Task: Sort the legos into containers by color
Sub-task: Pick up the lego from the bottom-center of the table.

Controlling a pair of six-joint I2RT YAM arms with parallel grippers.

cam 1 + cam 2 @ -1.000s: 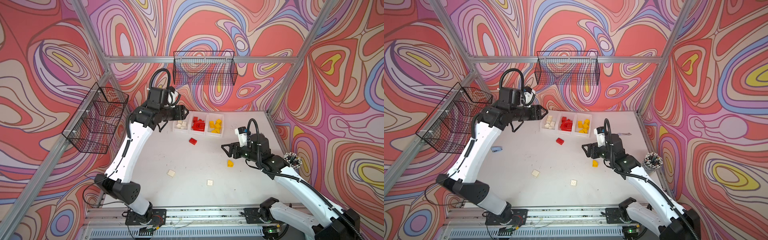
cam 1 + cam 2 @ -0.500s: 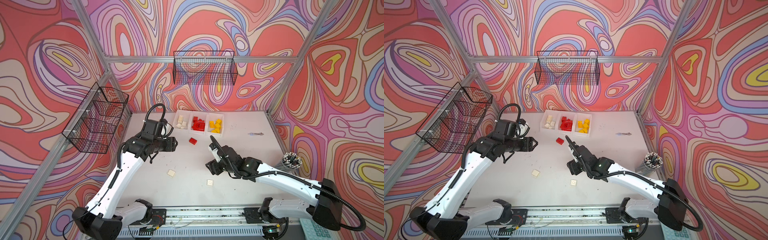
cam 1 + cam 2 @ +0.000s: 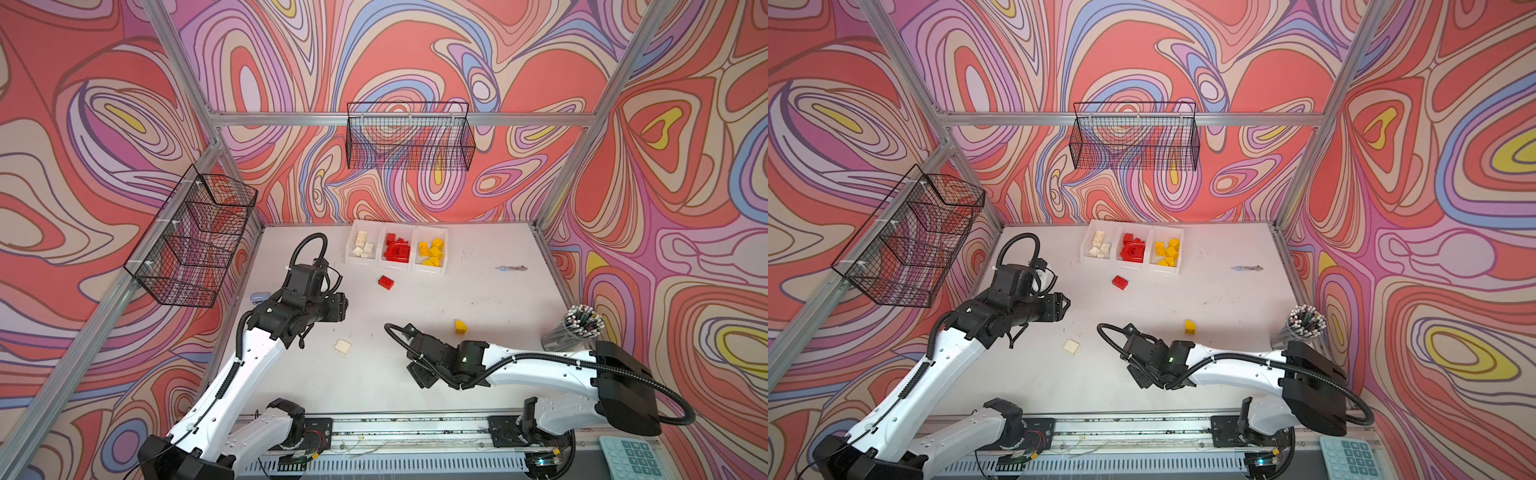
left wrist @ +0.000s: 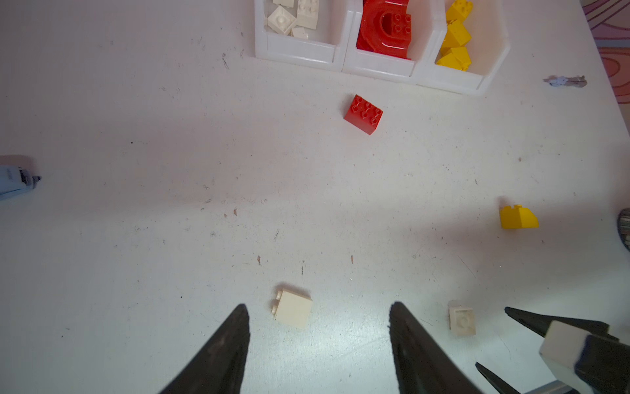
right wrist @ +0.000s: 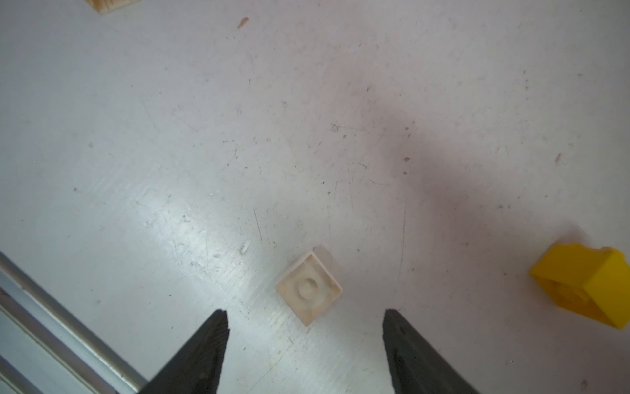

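One small square white plastic brick (image 5: 308, 289), hollow side up on the tabletop (image 5: 204, 136), sits just ahead of my right claw (image 5: 305, 312), centred on its wide, empty gap but corner-on to the jaws; square, so no long axis. My left claw (image 4: 319, 305), equally wide and empty, is nearer the larger cream plastic brick (image 4: 293, 308). Well beyond it, three joined white plastic bins (image 4: 378, 66) hold white, red and yellow bricks (image 4: 385, 30), one colour each.
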